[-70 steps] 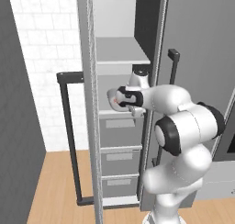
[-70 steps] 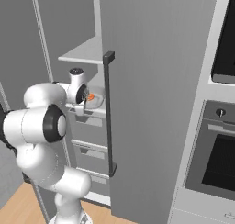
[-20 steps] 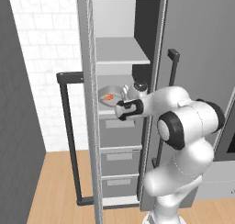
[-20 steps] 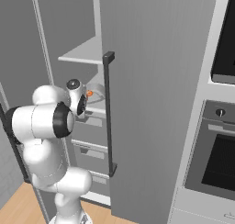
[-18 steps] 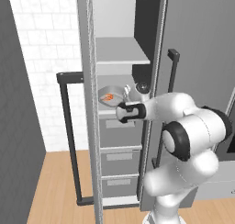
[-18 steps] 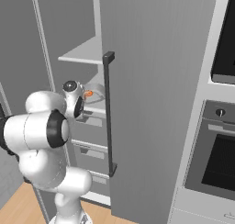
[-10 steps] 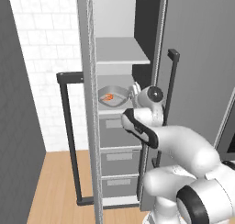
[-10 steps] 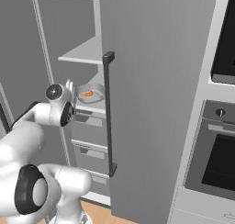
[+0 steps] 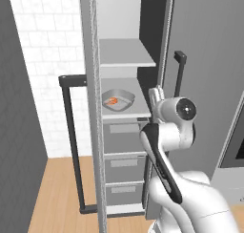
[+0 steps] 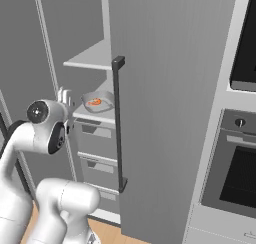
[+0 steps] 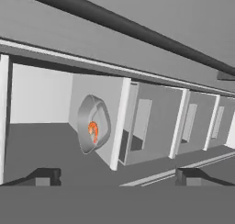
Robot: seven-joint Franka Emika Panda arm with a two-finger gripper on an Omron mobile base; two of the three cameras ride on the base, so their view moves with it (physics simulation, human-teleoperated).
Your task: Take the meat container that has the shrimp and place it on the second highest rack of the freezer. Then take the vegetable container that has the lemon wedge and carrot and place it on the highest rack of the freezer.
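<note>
Jaws spread wide, empty; the shrimp (image 9: 111, 101) lies in its container (image 9: 118, 99) on a freezer (image 9: 125, 113) shelf.

Your arm (image 9: 164, 151) rises from the base and folds back at the elbow, its dark-striped forearm slanting up to the round wrist joint. The gripper (image 11: 114, 175) points forward with the hand rolled onto its side, and it holds nothing. Your jaws stand wide apart, the two dark fingertips (image 11: 43, 176) set far from each other.
</note>
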